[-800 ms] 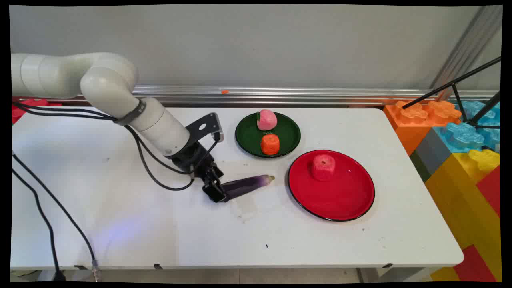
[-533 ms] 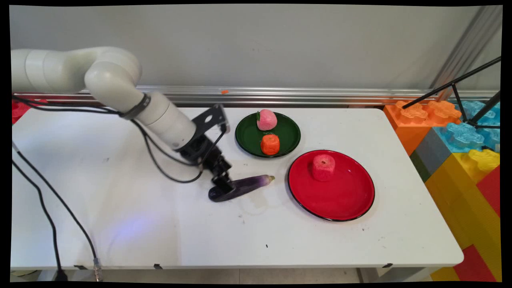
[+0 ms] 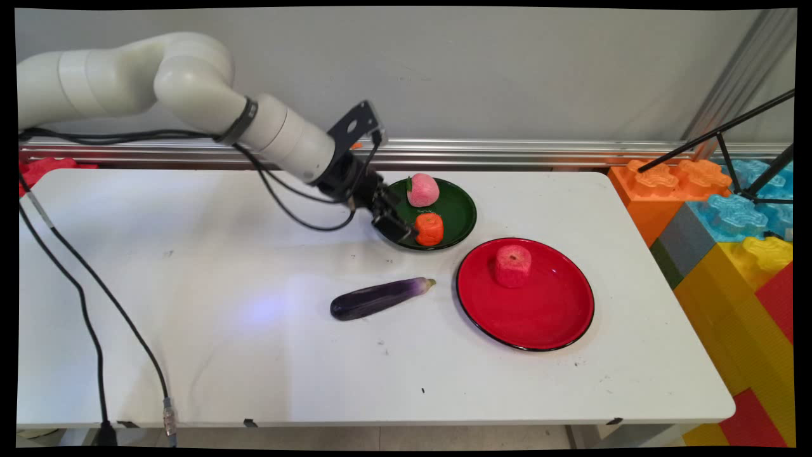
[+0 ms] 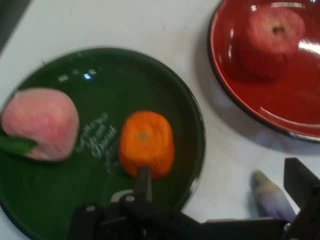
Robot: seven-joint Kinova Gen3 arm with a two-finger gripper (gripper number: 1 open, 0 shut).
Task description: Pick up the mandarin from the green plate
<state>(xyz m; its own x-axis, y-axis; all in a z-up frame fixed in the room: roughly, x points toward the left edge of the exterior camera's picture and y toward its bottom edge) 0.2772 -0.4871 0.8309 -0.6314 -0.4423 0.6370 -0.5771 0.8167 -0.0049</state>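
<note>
Now the arm reaches in from upper left, elbow high, forearm angled down & right, w/ the hand (image 3: 398,225) raised over the left rim of the green plate (image 3: 457,212). Its fingers stand apart, holding nothing; in the hand view one finger (image 4: 144,182) sits right at the near side of the orange fruit (image 4: 147,144), the other finger at the right edge, out past the plate's rim. Can't tell if that first fingertip touches the fruit.

Orange fruit: squat, blocky, small dimple on top, upright on the front part of the green plate. Pink peach (image 3: 423,190) w/ a green leaf lies behind it on the same plate, apart from it. Plate has faint white lettering between the two.

Red plate (image 3: 539,311) sits just right & nearer, close to the green one but not touching, w/ a red apple (image 3: 513,265) upright on its back part. Purple eggplant (image 3: 379,298) lies on the white surface (image 3: 190,285) left of the red plate, pale tip pointing at it, well apart from the hand.

Left half & front of the surface are open. Black cables hang from the arm at left. Coloured toy blocks (image 3: 729,209) and a black tripod leg (image 3: 717,136) stand off the right end.
</note>
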